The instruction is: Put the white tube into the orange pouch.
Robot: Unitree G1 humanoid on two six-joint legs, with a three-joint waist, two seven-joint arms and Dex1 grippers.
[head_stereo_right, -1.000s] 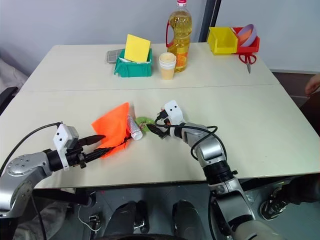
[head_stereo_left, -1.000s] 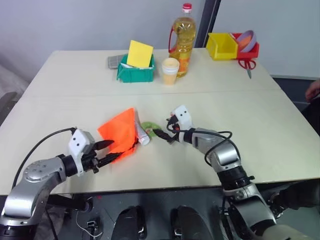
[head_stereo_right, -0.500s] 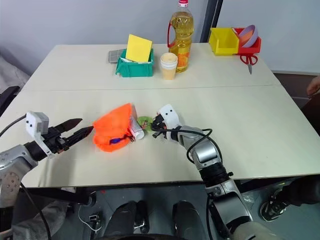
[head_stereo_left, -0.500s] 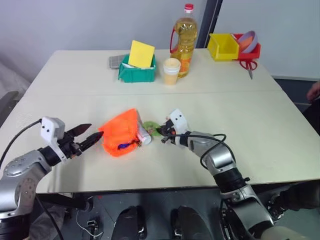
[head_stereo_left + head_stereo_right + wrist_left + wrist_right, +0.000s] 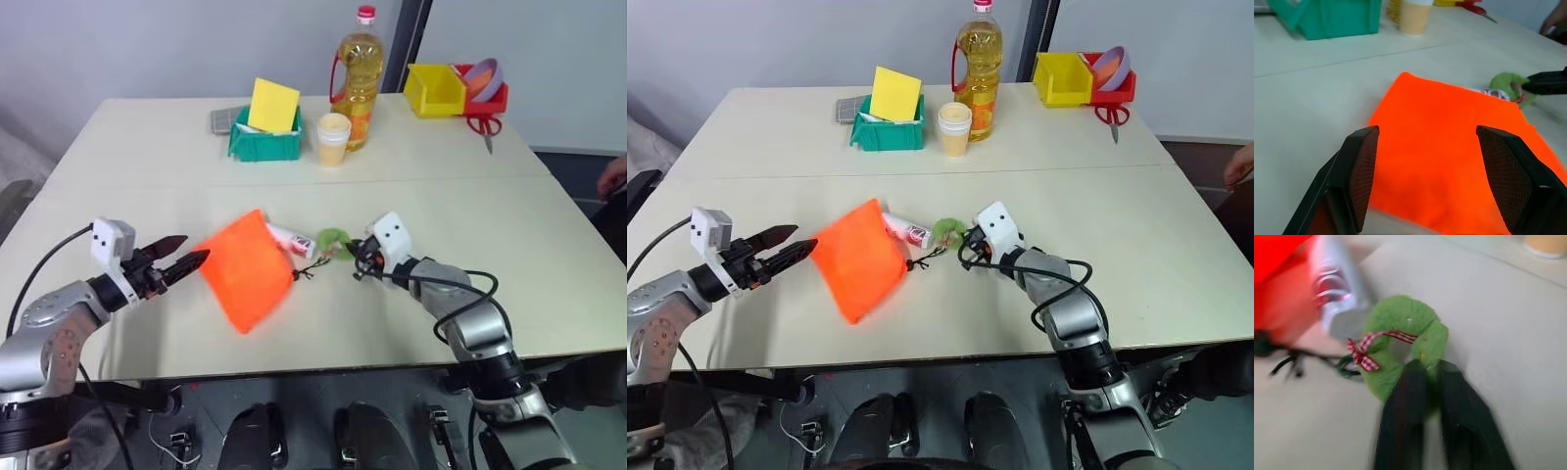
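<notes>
A: What's different on the near half of the table (image 5: 549, 245)?

B: The pouch (image 5: 245, 266) now lies flat, spread like a diamond, where a moment ago it was bunched up. The left gripper (image 5: 186, 264) has let it go and pulled back; its fingers stand apart, just off the pouch's left corner, holding nothing.

A: And the right gripper (image 5: 355, 260)?

B: Its fingers are pinched on the green disc (image 5: 1403, 338) at the cord's end, and it has dragged the disc rightward, away from the pouch.

A: Where's the tube (image 5: 291, 241)?

B: At the pouch's upper right edge, one end tucked at the fabric, cap and label sticking out toward the disc. I'd judge it isn't properly inside yet; pulling the cord may cinch the mouth around it or squeeze it out.

A: Count things, near to far.

B: Two grippers, one pouch, one tube, one disc. Farther back: one green bin (image 5: 265, 137) with a yellow card, one cup (image 5: 334, 138), one oil bottle (image 5: 360, 78), one yellow bin (image 5: 435, 89), one red bin (image 5: 487, 96) holding a bowl, one pair of scissors (image 5: 482, 126).
</notes>
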